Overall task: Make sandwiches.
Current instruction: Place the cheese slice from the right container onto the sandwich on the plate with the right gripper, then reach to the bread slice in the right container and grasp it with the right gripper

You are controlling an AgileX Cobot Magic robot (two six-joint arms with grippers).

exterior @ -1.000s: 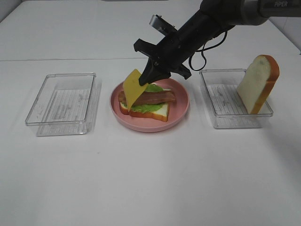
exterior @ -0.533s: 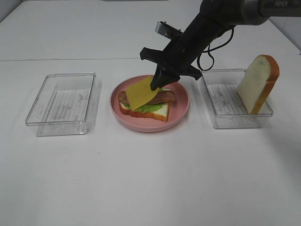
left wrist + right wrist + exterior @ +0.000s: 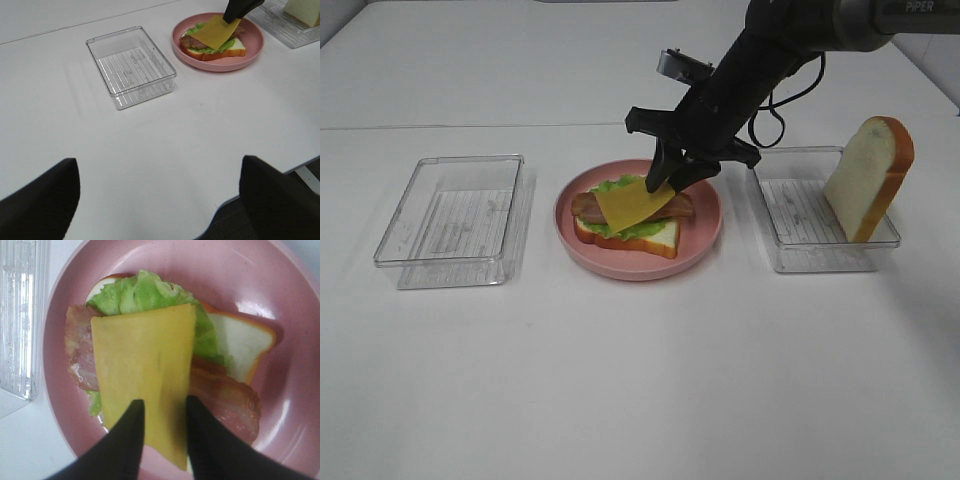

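Right wrist view — right gripper (image 3: 162, 437) fingers parted slightly, cheese (image 3: 145, 380) now lowered flat onto bacon (image 3: 225, 395); whether gripped, cannot tell — top bread slice (image 3: 869, 178) remains.

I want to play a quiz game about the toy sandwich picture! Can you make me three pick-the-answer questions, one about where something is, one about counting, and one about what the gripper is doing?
1. Where is the spare bread slice?
A. On the pink plate
B. Leaning in the clear tray on the right
C. In the clear tray on the left

2. How many clear trays are on the table?
A. One
B. Two
C. Four

3. How is the right gripper placed?
A. Its fingers sit at the edge of the yellow cheese
B. It holds the lettuce
C. It is lifting the plate

Answers:
1 B, the slice stands tilted inside the right tray.
2 B, one tray sits each side of the pink plate.
3 A, the wrist view shows both fingers at the cheese, which lies on the bacon.
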